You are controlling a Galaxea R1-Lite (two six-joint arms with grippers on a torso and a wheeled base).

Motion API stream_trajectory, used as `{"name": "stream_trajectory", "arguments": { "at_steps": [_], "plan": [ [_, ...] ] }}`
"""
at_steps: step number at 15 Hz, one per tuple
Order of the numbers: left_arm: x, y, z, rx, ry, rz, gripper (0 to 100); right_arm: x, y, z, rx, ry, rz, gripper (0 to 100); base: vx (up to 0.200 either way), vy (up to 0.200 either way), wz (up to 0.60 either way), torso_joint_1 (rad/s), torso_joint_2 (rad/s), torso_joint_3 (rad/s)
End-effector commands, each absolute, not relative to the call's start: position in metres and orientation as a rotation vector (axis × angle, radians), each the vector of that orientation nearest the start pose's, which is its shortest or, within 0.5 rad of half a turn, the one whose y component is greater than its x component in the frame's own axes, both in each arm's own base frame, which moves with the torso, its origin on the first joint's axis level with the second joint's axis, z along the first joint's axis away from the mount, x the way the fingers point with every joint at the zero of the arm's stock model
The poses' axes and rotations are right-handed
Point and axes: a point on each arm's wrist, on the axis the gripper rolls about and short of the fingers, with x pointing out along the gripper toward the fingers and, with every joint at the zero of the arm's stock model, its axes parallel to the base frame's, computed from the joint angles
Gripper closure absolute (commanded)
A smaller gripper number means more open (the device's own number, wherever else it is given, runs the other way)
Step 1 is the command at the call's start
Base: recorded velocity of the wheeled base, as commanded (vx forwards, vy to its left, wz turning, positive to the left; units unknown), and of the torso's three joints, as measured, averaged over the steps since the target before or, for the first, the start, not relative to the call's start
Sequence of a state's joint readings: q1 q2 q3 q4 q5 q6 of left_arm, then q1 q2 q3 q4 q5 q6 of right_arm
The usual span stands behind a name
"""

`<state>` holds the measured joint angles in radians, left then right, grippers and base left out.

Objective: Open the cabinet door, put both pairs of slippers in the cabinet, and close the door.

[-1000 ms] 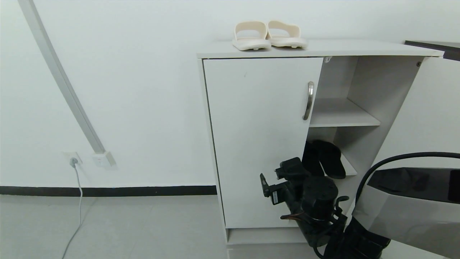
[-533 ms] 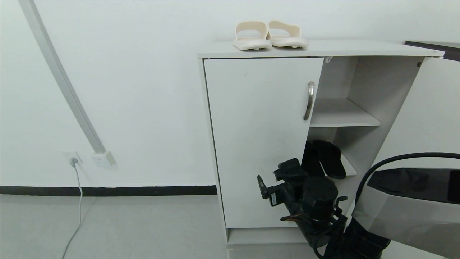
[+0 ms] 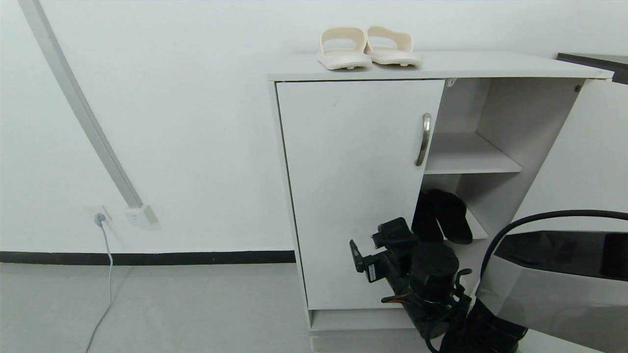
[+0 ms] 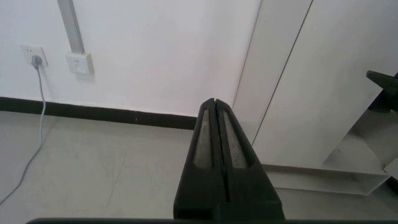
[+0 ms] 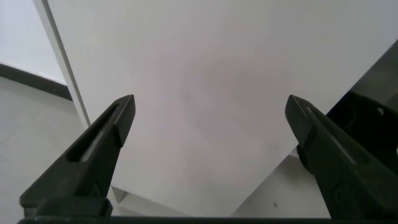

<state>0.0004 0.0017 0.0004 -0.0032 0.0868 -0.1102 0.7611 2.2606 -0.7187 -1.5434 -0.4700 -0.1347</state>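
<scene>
Head view: we see cream slippers (image 3: 368, 48) on cabinet (image 3: 490, 64) top, black slippers (image 3: 444, 215) on lower shelf (image 3: 479, 230) | left wrist view: left gripper (image 4: 214, 102) fingers (image 4: 202, 137) clenched | right wrist view: right gripper (image 5: 208, 109) fingers (image 5: 106, 143) released, facing shut door (image 5: 205, 68)

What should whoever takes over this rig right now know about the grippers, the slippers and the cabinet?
Left gripper: shut, holding nothing, off to the side of the cabinet.
Right gripper: open, empty, low in front of the closed door.
Things: the open door is swung wide. The black slippers are inside, below the middle shelf. The beige slippers sit side by side on the cabinet top.
Done: door opened, black pair stowed.
Left: put the beige pair inside, then close the door.
</scene>
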Motion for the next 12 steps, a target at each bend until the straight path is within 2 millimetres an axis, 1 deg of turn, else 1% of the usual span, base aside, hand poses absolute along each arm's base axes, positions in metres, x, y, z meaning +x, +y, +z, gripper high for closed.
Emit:
{"name": "stream_trajectory", "arguments": {
  "at_steps": [1, 5, 12],
  "plan": [
    [-0.0227, 0.0019, 0.076, -0.11, -0.006, 0.089, 100, 0.2764, 0.249, 0.0579, -0.132, -0.022, 0.289, 0, 0.0, 0.0, 0.0, 0.041, -0.38, -0.373],
    [-0.0227, 0.0019, 0.076, -0.11, -0.006, 0.089, 100, 0.2762, 0.2489, 0.0578, -0.132, -0.022, 0.289, 0, 0.0, 0.0, 0.0, 0.058, -0.51, -0.362],
    [-0.0227, 0.0019, 0.076, -0.11, -0.006, 0.087, 100, 0.2754, 0.2489, 0.0571, -0.135, -0.018, 0.291, 0, 0.0, 0.0, 0.0, 0.133, -0.46, -0.331]
  ]
}}
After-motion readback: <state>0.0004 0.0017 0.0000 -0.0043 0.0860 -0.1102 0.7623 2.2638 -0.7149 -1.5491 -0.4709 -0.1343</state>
